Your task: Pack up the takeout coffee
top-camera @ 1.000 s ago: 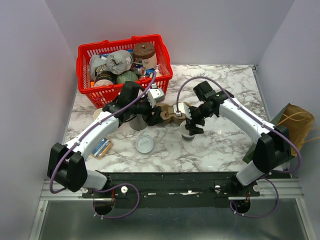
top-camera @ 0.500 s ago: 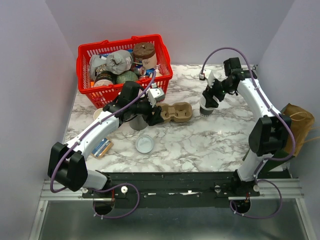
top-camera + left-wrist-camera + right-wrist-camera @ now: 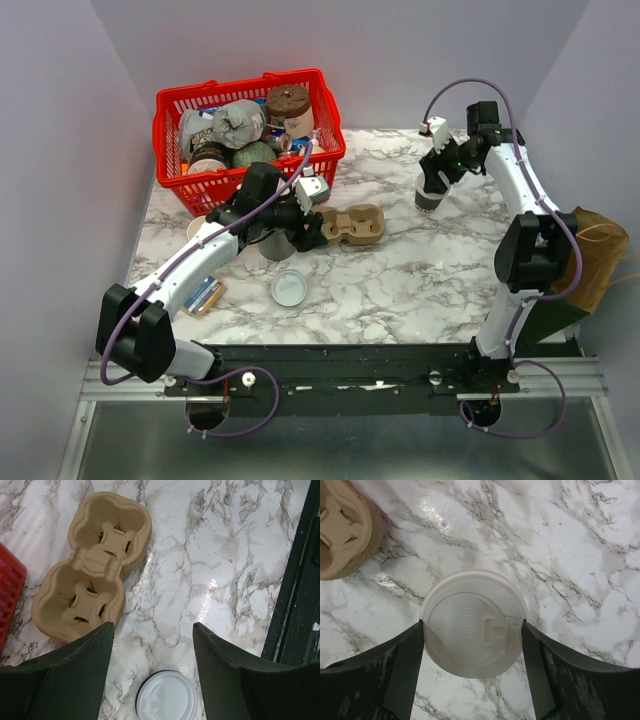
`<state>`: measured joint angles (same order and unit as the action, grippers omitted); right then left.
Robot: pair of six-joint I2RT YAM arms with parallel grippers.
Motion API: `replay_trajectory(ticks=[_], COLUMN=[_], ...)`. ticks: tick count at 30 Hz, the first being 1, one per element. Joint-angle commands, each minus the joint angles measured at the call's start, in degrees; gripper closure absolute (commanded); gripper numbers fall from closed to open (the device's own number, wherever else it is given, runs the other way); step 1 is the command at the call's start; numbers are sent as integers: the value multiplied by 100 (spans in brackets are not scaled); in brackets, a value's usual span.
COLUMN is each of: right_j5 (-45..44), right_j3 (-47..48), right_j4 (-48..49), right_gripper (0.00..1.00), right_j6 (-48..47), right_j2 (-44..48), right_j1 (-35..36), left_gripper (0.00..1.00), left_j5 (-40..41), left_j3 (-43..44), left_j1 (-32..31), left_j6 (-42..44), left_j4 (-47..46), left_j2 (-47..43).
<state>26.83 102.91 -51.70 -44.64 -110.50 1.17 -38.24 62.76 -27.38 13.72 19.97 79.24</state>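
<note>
The right claw (image 3: 472, 622) is clamped on the takeout coffee (image 3: 427, 202) at the far right. The wrist view shows only its white lid, with the cup body hidden beneath, and whether it touches the surface (image 3: 420, 270) cannot be told. The left claw (image 3: 152, 630) hangs apart, empty, near a cardboard cup carrier (image 3: 92, 565) and a loose lid (image 3: 167, 700) cut off at the view's edge. The surface is white, grey-veined marble, with a red basket (image 3: 240, 81) far left and pale lilac walls (image 3: 60, 150).
</note>
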Motion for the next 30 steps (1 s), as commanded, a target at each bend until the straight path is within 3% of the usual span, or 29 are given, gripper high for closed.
replay_trajectory(ticks=[1,14,20,26,30], right_j5=[-178,-231,-213,-82,156], right_j3=[282,405,484,414,309], right_j4=[196,363,424,407,433], right_gripper=[21,8,1,0,0], right_j6=[228,746,887,984,1133], right_j2=[-305,-447,-323,-7,362], right_j1=[-99,-310,-310,-310,-310], left_gripper=[27,27,27,27,27], left_j5=[-87,-17,106,45,18], left_j3=[122,192,701,1317,2202], left_j1=[48,83,74,-13,-171], left_j6=[87,105,395,1577,2468], left_j4=[174,236,367,955,1667], left_j2=[48,91,407,688,1119])
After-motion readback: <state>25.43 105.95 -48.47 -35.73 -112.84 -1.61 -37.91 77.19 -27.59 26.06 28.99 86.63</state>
